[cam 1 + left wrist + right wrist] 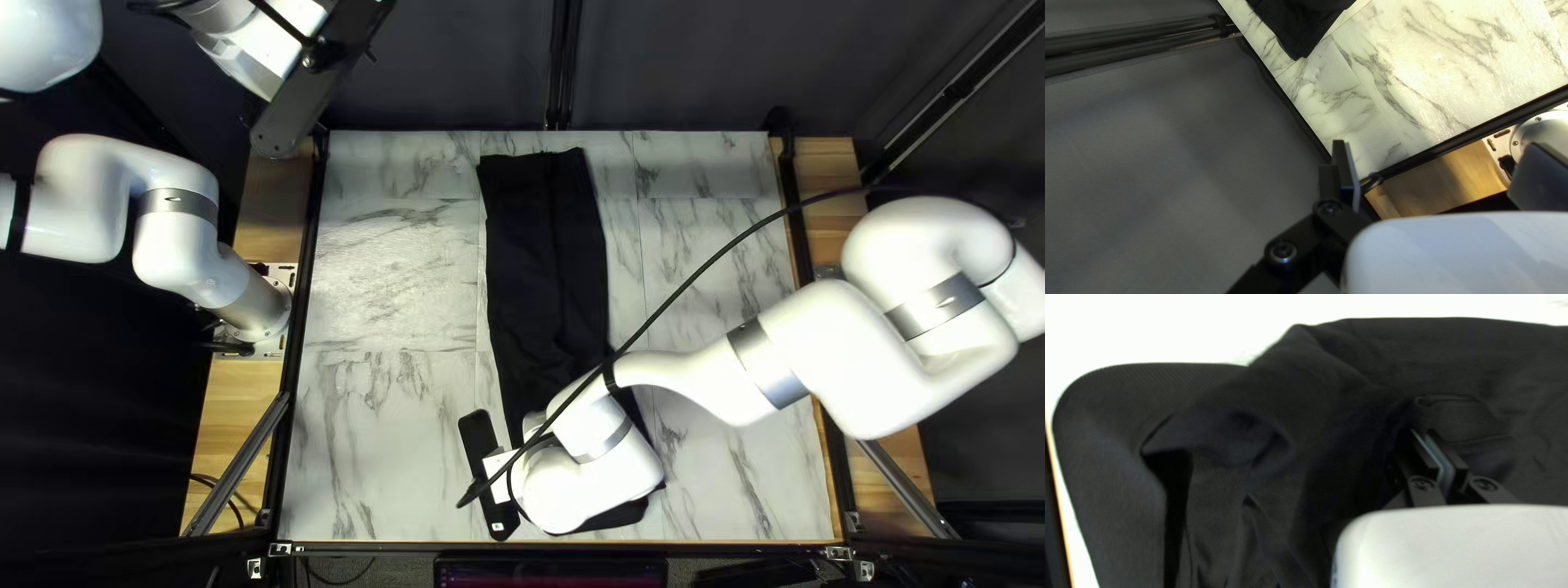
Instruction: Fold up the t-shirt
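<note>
T-shirt of plain black cloth [550, 261] lies on the white, grey-veined marble-patterned table [381, 436], as a long, narrow strip running from near the far edge to near the near edge. This shape suggests that lengthwise folding is done and that crosswise folding is the step in hand; the strip's straight run gives such a fold a clear path.

The right gripper with black parallel fingers [1429, 440] is set low in the cloth at the near end. Its fingers stand almost together with a gathered fold at their tips, judged to be a pinch on the T-shirt; the dark cloth hides the exact depth of grip. A hold here would serve to carry the near end toward the far end. Loose, raised folds beside the grip could slip or bunch; a slow lift with light tension is advised.

Pose, right: the white jointed right arm [708, 381] reaches in from the table's right side, its wrist bent down over the near end. A thin black cable [697, 283] crosses above the cloth.

Pose, left: the white jointed left arm [174, 218] is raised clear of the work. The left gripper with black links [1438, 149] has its fingers spread wide, nothing between them, near the far left corner.
</note>
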`<action>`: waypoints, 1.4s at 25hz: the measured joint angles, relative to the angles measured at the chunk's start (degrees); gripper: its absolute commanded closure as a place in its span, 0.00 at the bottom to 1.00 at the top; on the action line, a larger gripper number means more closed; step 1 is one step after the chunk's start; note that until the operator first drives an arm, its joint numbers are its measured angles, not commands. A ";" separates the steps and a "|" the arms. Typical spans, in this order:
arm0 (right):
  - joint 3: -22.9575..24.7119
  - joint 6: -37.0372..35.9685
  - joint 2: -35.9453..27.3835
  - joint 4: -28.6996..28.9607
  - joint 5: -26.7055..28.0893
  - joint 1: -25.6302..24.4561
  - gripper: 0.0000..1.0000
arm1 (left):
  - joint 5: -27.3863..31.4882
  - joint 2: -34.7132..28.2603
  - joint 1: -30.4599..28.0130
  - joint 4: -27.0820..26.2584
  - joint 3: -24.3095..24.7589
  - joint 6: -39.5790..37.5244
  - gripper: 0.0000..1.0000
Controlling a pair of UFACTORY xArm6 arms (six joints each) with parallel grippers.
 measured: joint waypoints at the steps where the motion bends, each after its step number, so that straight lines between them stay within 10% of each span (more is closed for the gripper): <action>1: 0.63 0.30 -0.67 -0.28 -0.57 -0.08 1.00 | 0.00 0.00 0.00 0.00 0.00 0.00 0.00; 35: 5.05 15.66 -1.51 -4.26 -6.24 2.63 1.00 | 0.00 0.00 0.00 0.00 0.00 0.00 0.00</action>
